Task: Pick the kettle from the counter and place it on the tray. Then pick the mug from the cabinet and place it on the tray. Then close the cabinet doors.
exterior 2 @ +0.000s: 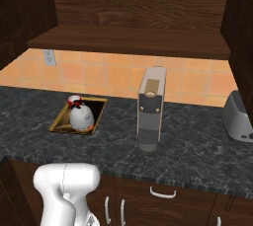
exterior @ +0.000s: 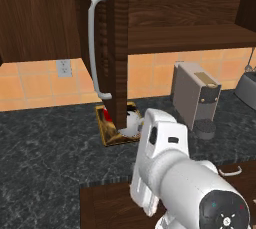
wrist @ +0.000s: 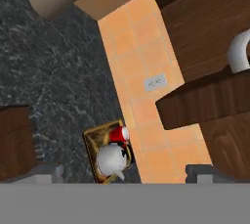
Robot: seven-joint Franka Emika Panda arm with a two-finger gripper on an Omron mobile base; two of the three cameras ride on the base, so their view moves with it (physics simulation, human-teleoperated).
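We find the tray (exterior 2: 60, 125) left of centre in the right base view, lying on the counter (exterior 2: 188, 151) near the orange tiled wall. Two things sit inside it: the kettle (exterior 2: 82, 117), round and pale, toward the near side, and the mug (exterior 2: 75, 102), red with a white inside, just behind the kettle and close against it. In the hand view the same tray (wrist: 91, 142) lies low in the middle of the frame, with the kettle (wrist: 112, 160) and the mug (wrist: 118, 134) side by side within its rim.

In the left base view one of the cabinet doors (exterior: 116, 48) stands swung open, edge-on to us, its long grey handle (exterior: 95, 43) upright; its lower end hides part of the tray (exterior: 111, 134) and the kettle (exterior: 132, 124). The cabinet (exterior 2: 138, 13) fills the top of the right base view, its shelf (exterior 2: 129, 40) bare.

A grey coffee machine (exterior 2: 150, 114) stands on the counter right of the tray, well apart from it.

The gripper (wrist: 126, 173) has its fingertips spread wide at the bottom edge of the hand view, grasping nothing, raised well clear of the tray.
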